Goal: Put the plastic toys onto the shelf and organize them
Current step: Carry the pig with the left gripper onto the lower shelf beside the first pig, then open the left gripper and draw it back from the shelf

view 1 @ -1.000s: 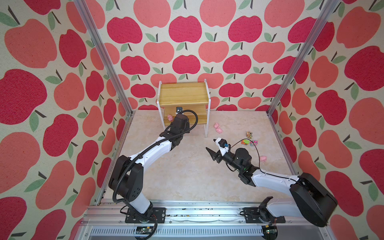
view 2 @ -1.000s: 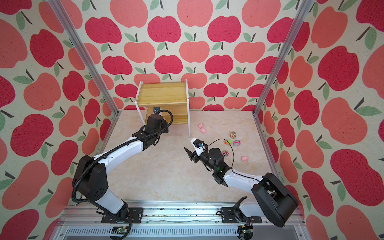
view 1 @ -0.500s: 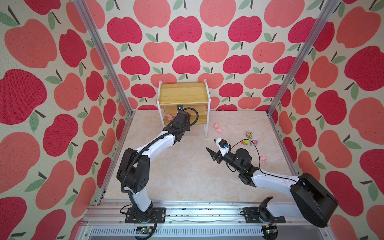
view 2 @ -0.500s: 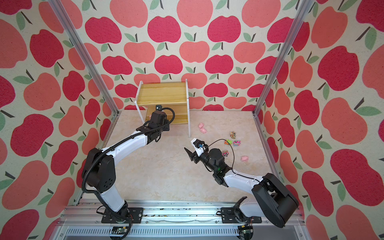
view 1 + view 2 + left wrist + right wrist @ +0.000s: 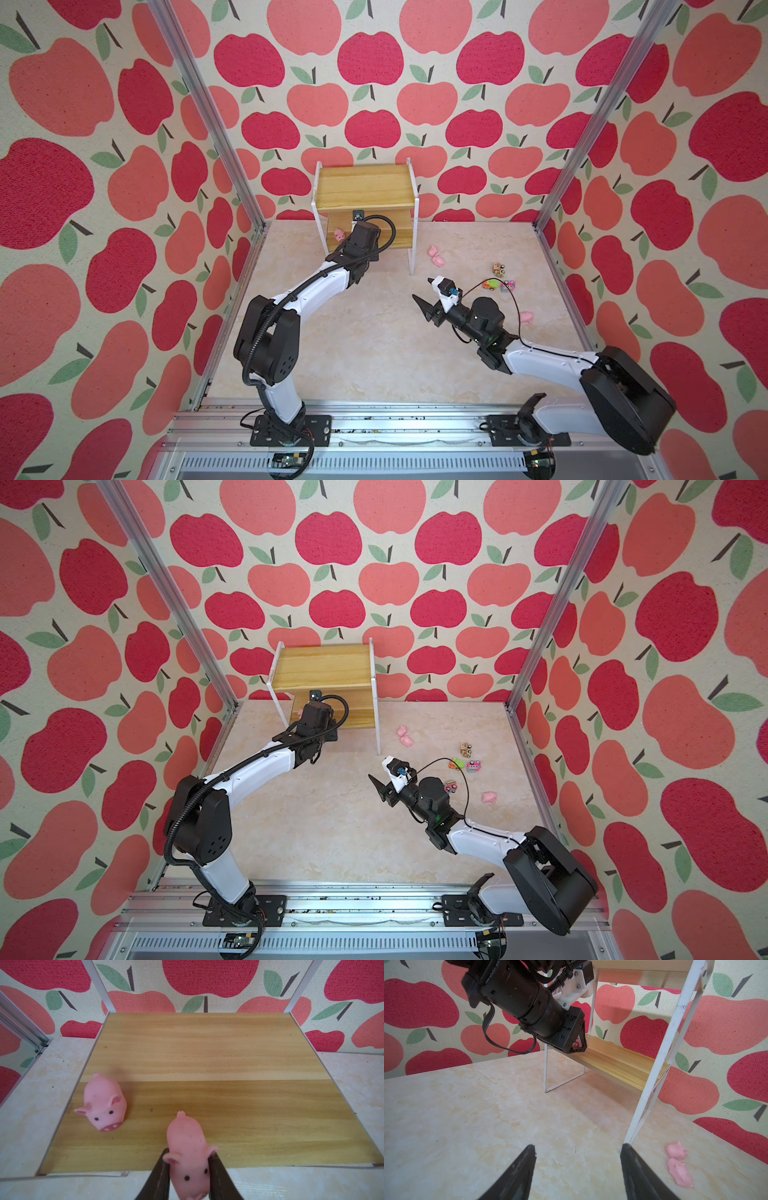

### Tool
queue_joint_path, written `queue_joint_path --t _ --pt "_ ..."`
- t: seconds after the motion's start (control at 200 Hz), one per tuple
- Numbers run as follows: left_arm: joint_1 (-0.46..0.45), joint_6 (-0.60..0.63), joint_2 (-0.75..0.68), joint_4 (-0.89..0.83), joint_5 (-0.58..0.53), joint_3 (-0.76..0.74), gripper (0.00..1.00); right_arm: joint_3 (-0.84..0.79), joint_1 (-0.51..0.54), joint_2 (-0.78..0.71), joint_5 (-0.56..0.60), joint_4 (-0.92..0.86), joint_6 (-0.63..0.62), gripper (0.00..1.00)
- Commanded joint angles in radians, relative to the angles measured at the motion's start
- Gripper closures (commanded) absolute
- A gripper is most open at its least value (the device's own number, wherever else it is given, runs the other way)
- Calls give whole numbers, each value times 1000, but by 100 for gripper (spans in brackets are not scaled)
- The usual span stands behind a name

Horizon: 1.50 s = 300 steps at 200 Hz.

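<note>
Left claw (image 5: 189, 1153) clamps a soft pink pig (image 5: 187, 1169) by its cheeks over the shelf's (image 5: 228, 1053) front edge; I reckon it will go beside the standing pig (image 5: 104, 1103) at the wooden board's left end. Right wrist: my right claw (image 5: 577, 1147) gapes empty above the marbled counter (image 5: 467, 1115), two pigs (image 5: 676, 1150) beside a white leg (image 5: 654, 1076). Top view: bright plastic trucks (image 5: 491, 285) sit near the counter's right edge.

no readable text, labels, brands or numbers anywhere, on any surface
</note>
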Motion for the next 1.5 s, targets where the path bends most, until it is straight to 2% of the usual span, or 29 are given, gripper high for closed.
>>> queue_joint_path --t 0.0,0.285,0.645,0.925,1.116,1.291,1.496 --pt "22 18 18 79 -60 -20 68 -17 4 3 9 34 -11 32" --pt "25 76 34 177 -77 -57 68 -18 4 8 10 42 -12 32" --pt "32 85 53 192 -79 -57 65 -13 4 25 9 47 -12 32" --pt "18 97 8 204 -63 -90 52 -5 4 41 2 56 -3 32" --pt "-1 118 -51 220 -69 -135 40 0 3 42 2 55 11 31" --pt "-13 120 -150 214 -69 -198 25 12 2 6 18 9 44 30" --pt "-33 136 -324 140 -35 -294 14 6 -18 -79 75 -90 143 26"
